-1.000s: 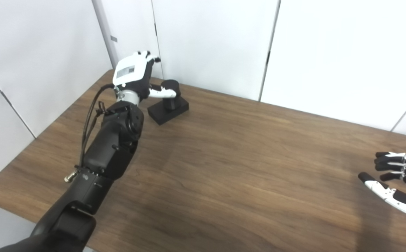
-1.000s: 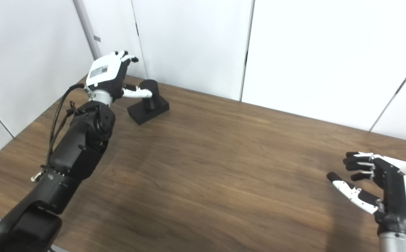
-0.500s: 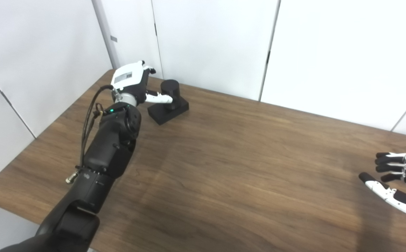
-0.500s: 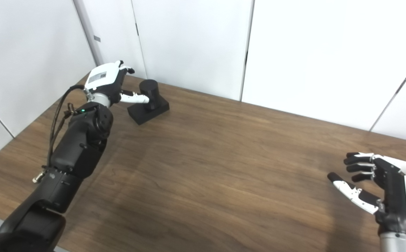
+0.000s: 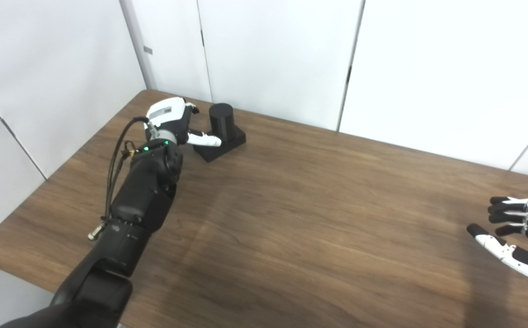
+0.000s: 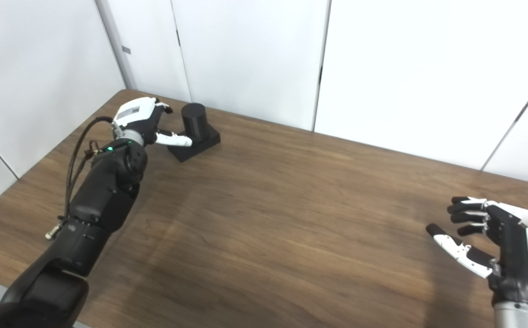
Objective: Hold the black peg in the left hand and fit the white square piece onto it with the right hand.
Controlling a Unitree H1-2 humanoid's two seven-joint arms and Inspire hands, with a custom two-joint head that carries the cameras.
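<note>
The black peg (image 5: 221,119), a short cylinder upright on a black square base (image 5: 220,144), stands at the table's far left corner. My left hand (image 5: 172,119) sits low just left of it, fingers apart, with the thumb lying across the front of the base; nothing is held. My right hand (image 6: 496,237) hovers open above the table's near right side, palm turned left, holding nothing. No white square piece appears in either view.
The brown wooden table (image 5: 300,214) runs up to white wall panels (image 5: 273,54) directly behind the peg. My left forearm (image 5: 145,182) stretches across the table's left side.
My left hand has dropped from above the peg's top down to the level of its base, the thumb sliding from the cylinder to the base. The right hand has stayed put.
</note>
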